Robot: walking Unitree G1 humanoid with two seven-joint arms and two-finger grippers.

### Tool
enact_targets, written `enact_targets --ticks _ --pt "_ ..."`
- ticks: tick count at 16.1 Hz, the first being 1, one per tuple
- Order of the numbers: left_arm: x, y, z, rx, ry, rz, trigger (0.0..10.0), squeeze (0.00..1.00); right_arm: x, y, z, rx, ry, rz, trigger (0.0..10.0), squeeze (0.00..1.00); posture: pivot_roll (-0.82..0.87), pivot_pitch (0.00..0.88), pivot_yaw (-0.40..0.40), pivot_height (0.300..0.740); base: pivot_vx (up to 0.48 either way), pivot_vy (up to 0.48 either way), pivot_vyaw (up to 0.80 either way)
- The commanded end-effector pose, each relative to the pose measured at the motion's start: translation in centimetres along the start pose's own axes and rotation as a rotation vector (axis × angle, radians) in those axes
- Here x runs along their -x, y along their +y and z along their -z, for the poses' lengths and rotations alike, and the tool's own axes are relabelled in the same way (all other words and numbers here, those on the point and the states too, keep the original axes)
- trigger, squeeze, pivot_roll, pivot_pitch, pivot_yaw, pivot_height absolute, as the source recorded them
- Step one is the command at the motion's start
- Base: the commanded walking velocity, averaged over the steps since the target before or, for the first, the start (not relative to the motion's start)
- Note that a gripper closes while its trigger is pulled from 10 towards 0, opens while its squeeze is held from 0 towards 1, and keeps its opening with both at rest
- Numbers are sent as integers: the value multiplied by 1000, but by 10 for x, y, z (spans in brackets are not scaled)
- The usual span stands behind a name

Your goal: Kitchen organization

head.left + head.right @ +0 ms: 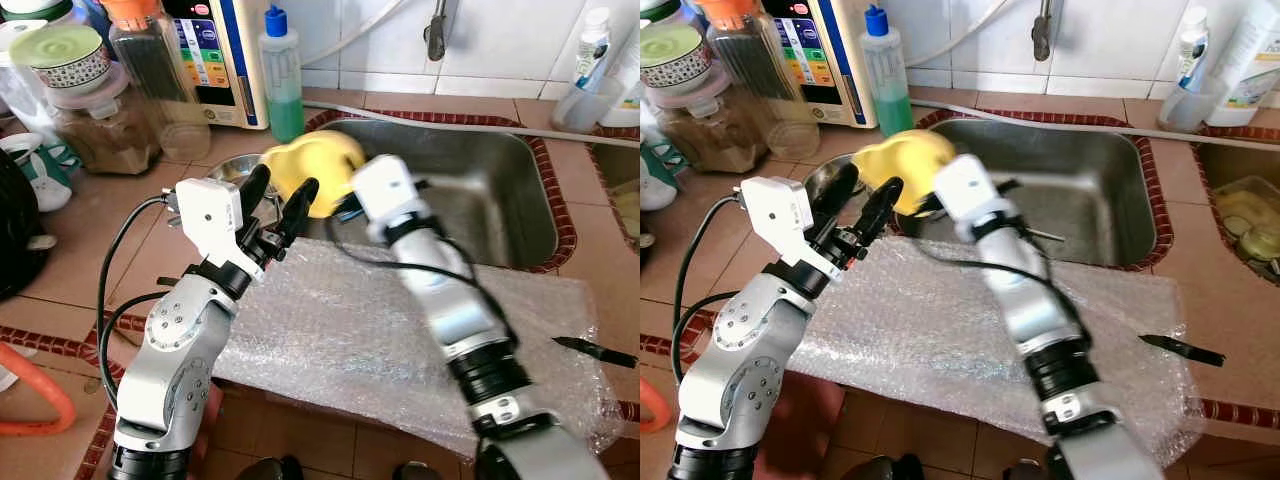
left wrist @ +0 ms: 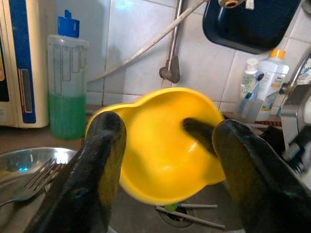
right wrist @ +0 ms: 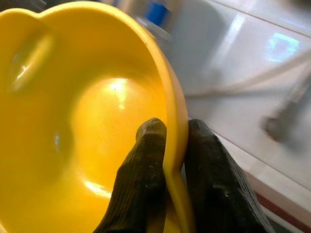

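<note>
The right tool [image 3: 167, 160] is pinching the rim of a yellow bowl [image 1: 312, 168] — one finger inside the wall, the other outside, closed tight on the thin edge — and holding it tilted in the air over the near left corner of the steel sink [image 1: 520, 215], just above the sink's rim. The left tool [image 1: 278, 200] is standing in front of the bowl with its fingers spread wide and gripping nothing, the bowl showing between them in the left wrist view.

The bowl is looking like glossy moulded plastic: light, fairly stiff, unlikely to break, but smooth enough to slip, and a one-sided rim pinch is likely letting it swing or twist. A steadier hold would probably be the opposite rim, or the pinched-in spout-like lobe, where the wall is giving the fingers something to bear against.

A sheet of bubble wrap [image 1: 340, 340] is lying on the tiled surface [image 1: 90, 240] in front of the sink, with a dark knife-like blade [image 1: 595, 351] near its right edge — a soft landing place, though slippery in its own right
</note>
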State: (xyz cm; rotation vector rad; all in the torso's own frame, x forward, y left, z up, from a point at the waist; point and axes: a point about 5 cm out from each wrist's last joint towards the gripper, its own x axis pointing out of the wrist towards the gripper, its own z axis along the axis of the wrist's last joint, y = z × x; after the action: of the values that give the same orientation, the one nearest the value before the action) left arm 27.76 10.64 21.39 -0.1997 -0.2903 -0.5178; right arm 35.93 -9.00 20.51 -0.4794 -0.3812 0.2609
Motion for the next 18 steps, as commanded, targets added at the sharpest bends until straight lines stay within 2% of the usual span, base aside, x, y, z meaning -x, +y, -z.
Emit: enact_targets --ticks 1,2,3,6,7,8,9,10,11,13,14,15,18 --pt "2 -1 1 -8 23 18 10000 1000 4 -13 14 3 64 62 0 0 -148 139 112 740 0 0 0" --pt "3 -1 4 -15 40 27 10000 1000 6 -21 20 25 89 85 0 0 -149 142 113 740 0 0 0" --pt "5 -2 10 -30 92 52 10000 1000 12 -38 34 60 138 121 0 0 -149 145 116 740 0 0 0" --pt "8 -2 21 -54 164 82 10000 1000 21 -59 50 99 197 160 0 0 -147 151 118 740 0 0 0" --pt "9 -2 26 -54 193 90 10000 1000 30 -72 66 128 261 178 706 0 -150 154 118 740 0 0 0" --pt "9 -2 27 -58 198 92 10000 1000 35 -78 74 141 302 180 824 0 -150 154 118 740 0 0 0" --pt "9 -2 27 -62 202 96 10000 1000 41 -82 84 154 351 169 2000 0 -151 157 119 740 0 0 0" --pt "9 -3 27 -66 205 100 10000 1000 47 -85 94 153 404 161 7176 0 -153 158 118 740 0 0 0" --pt "9 -4 28 -69 213 109 10000 1000 53 -85 103 130 463 155 10000 0 -155 160 119 740 0 0 0" --pt "10 -5 30 -76 226 117 10000 1000 60 -83 114 90 528 134 10000 0 -155 161 120 740 0 0 0" --pt "11 -6 32 -80 247 131 10000 1000 62 -83 117 83 545 134 10000 929 -154 161 120 740 0 0 0" --pt "12 -7 34 -86 271 152 10000 1000 63 -82 119 70 550 129 10000 1000 -154 161 120 740 0 0 0" --pt "14 -9 40 -109 322 191 10000 1000 61 -82 119 73 550 125 10000 1000 -154 156 124 740 0 0 0"
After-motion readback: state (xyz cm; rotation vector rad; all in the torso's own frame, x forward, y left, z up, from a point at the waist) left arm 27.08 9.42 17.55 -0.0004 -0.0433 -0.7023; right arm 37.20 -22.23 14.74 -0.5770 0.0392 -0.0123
